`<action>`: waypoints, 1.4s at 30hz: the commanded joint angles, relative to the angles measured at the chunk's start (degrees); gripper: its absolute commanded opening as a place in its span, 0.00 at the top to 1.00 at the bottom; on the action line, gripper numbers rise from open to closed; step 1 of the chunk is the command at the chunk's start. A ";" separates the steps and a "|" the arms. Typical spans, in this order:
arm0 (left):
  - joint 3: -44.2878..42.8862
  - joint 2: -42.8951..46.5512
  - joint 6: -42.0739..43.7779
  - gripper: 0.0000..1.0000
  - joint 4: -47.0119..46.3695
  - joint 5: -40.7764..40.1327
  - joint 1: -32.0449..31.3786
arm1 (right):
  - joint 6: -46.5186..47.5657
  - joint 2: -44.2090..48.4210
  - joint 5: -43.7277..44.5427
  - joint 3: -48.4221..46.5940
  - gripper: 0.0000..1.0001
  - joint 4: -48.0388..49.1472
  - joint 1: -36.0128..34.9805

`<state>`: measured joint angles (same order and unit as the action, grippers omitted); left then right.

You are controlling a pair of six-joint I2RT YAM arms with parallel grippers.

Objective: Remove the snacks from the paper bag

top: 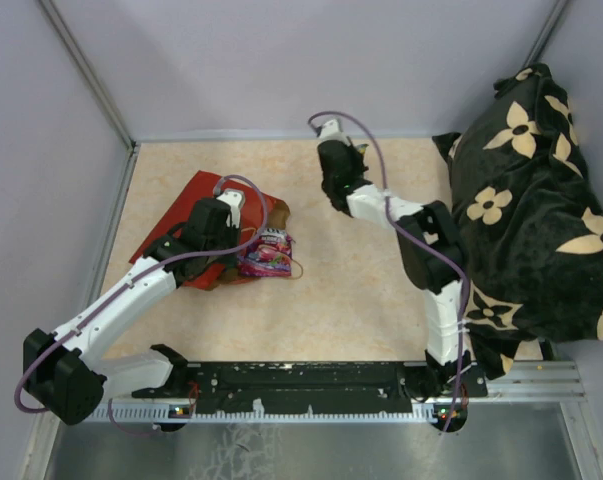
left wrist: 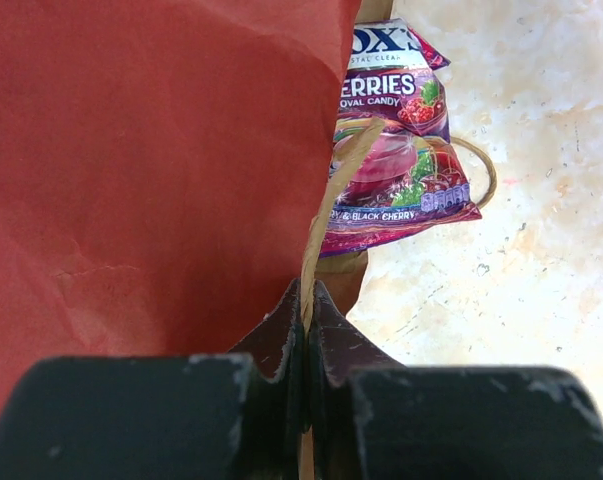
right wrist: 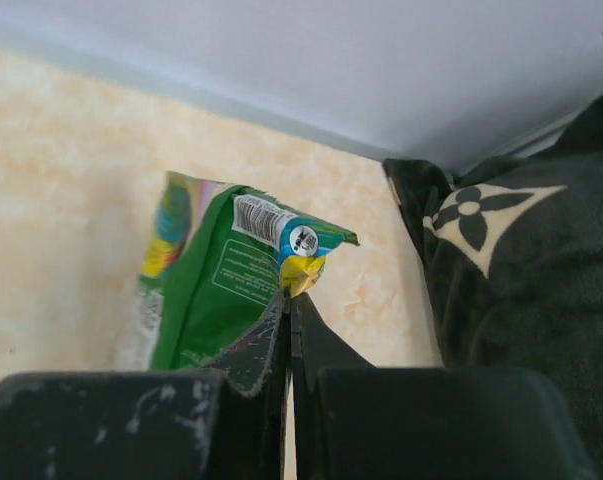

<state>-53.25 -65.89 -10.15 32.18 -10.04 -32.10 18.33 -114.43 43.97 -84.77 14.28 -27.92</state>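
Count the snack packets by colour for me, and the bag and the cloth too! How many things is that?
purple candy packet: 1
green packet: 1
red paper bag: 1
black flowered cloth: 1
Total: 4
Any snacks inside the bag are hidden from view.

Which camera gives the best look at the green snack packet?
The right wrist view: the green snack packet fills its middle, label and barcode visible, one corner pinched by the shut right gripper. In the top view the right arm mostly hides it. The left wrist view does not show it.
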 commanded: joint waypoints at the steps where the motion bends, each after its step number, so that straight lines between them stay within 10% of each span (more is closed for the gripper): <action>1: 0.56 0.60 1.02 0.96 0.83 1.34 0.10 | 15.12 -10.16 14.94 -8.70 1.00 -3.23 -3.57; 20: 0.30 1.46 1.14 0.96 0.59 2.55 0.14 | 8.50 1.98 10.76 -18.60 1.00 -26.23 2.39; 27: 0.38 1.86 1.11 0.96 0.32 3.78 0.11 | 2.79 -15.20 7.85 -33.57 1.00 -42.14 -3.72; 29: 0.47 2.05 0.93 0.96 0.27 3.89 0.10 | -0.17 -22.91 3.54 -46.92 0.78 -49.43 -3.95; 31: 0.58 2.20 0.79 0.96 0.44 3.80 0.10 | -3.05 -26.81 -1.87 -56.28 0.12 -56.11 -3.61; 32: 0.67 2.31 0.67 0.96 0.44 3.66 0.08 | -3.97 -27.24 -3.76 -58.54 0.02 -57.37 -3.46; 39: 0.50 2.22 0.95 0.95 0.52 2.96 0.08 | -24.63 -6.65 -28.98 -29.72 0.02 -41.71 4.85; 42: 0.52 1.93 1.01 0.95 0.65 2.84 0.13 | -39.29 0.08 -40.75 -14.34 0.18 -29.85 10.72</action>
<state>-53.04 -64.45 -10.00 32.16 -7.05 -32.10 -0.14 -127.39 21.28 -111.20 -30.79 -26.13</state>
